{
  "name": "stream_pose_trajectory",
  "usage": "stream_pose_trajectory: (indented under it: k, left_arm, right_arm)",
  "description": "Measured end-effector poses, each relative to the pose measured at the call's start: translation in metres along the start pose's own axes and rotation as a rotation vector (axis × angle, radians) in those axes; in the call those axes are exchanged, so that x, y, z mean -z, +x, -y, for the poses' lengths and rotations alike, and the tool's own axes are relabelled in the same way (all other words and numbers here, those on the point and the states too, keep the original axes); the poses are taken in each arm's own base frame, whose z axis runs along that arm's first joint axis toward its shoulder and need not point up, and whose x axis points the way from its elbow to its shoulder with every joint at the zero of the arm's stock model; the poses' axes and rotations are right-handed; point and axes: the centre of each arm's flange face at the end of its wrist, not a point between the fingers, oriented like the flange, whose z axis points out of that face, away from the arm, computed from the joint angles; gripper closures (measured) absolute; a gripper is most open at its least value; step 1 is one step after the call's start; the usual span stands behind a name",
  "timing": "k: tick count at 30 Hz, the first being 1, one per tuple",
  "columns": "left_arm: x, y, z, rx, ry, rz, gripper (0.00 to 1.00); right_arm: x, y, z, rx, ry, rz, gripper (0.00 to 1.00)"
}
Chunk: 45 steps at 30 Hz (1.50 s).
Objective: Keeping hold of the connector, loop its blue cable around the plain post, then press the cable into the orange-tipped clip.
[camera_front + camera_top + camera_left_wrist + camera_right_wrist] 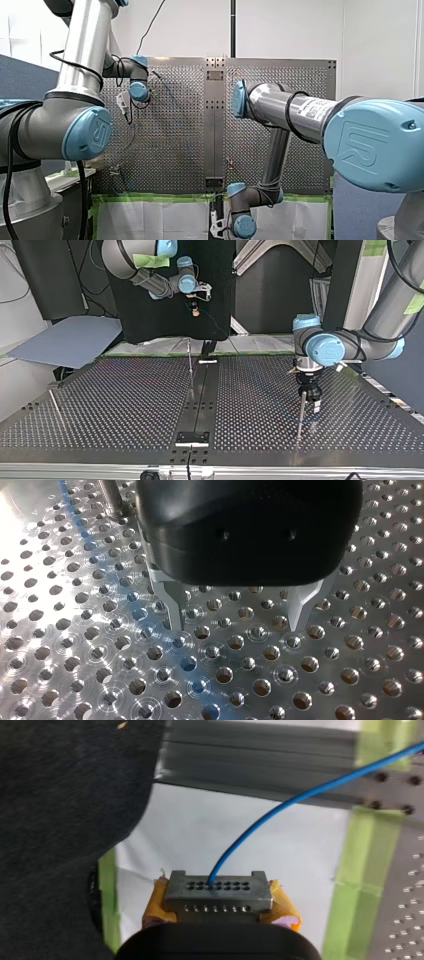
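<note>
Right hand (218, 907) tight around connector (218, 890) with blue cable (300, 796); left hand (237, 616) spread apart.

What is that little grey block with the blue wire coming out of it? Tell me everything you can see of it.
The connector is a small grey block, metal by its look, with two rows of small holes on its face. The blue cable leaves one hole in the upper row. My right tool clamps it between yellow pads.
</note>
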Motion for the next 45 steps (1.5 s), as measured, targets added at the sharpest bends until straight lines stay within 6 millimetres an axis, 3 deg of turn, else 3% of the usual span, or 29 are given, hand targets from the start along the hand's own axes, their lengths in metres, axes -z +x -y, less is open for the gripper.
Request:
stream_pose_trajectory:
  k: [13, 25, 45]
  left_arm:
    - [0.000, 0.000, 0.000, -0.001, -0.001, -0.002, 0.00]
    - [0.000, 0.000, 0.000, 0.000, -0.001, -0.002, 0.00]
    - [0.002, 0.002, 0.003, 0.006, 0.005, -0.014, 0.00]
  right_arm:
    - [0.001, -0.005, -0.002, 0.033, -0.003, 0.002, 1.00]
    - [0.020, 0.040, -0.012, 0.010, -0.044, -0.098, 1.00]
    - [0.070, 0.114, -0.023, -0.063, -0.091, -0.294, 1.00]
